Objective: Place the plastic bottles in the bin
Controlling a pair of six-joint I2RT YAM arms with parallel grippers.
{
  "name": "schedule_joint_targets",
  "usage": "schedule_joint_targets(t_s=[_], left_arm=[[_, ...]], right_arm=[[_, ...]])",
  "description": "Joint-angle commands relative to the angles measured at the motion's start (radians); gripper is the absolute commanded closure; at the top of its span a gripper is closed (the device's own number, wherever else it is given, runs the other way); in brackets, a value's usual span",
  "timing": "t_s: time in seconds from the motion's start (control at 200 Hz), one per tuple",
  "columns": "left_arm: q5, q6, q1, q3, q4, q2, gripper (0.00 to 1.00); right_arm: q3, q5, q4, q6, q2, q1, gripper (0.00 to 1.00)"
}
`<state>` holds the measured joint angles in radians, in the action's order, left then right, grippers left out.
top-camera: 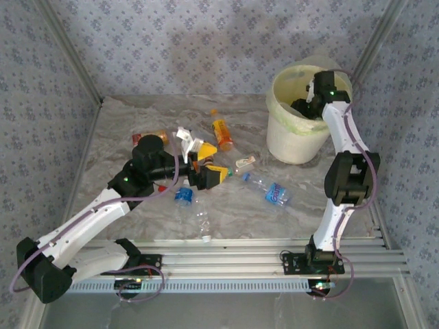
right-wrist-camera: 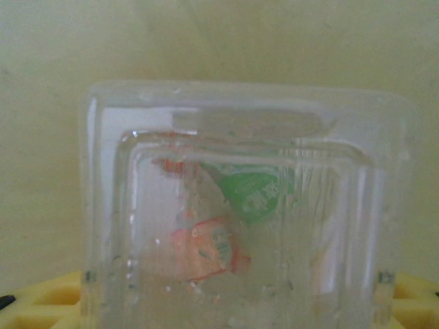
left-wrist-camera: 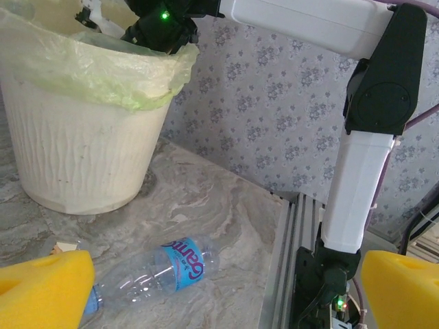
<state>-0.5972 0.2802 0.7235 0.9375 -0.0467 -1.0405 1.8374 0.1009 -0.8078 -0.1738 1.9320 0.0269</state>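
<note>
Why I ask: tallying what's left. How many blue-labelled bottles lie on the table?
2. The right bottle lies in front of the bin; the left bottle lies beside the left fingers. The left arm may hide more.

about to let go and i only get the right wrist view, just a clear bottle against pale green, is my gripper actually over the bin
observer: yes, the top view has the right gripper down in the mouth of the bin, so the clear bottle is over it.
operator: ok is the left arm in my way
observer: no, the left gripper is open over the middle of the table, well apart from the bin.
operator: whats closest to the bin to grab next
observer: a blue-labelled bottle lies on its side on the table, between the bin and the left gripper.
</note>
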Motion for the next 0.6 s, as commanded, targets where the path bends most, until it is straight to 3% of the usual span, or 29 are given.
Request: schedule_joint_targets(t_s=[0.0,0.6], left_arm=[[0.005,-0.023,0.009,0.022,0.013,0.011,0.00],[0.009,-0.036,0.025,0.031,0.034,0.014,0.00]], right_arm=[[0.034,-0.013,-0.052,-0.015,0.016,0.008,0.34],[0.065,0.000,-0.074,-0.033,-0.002,0.008,0.20]])
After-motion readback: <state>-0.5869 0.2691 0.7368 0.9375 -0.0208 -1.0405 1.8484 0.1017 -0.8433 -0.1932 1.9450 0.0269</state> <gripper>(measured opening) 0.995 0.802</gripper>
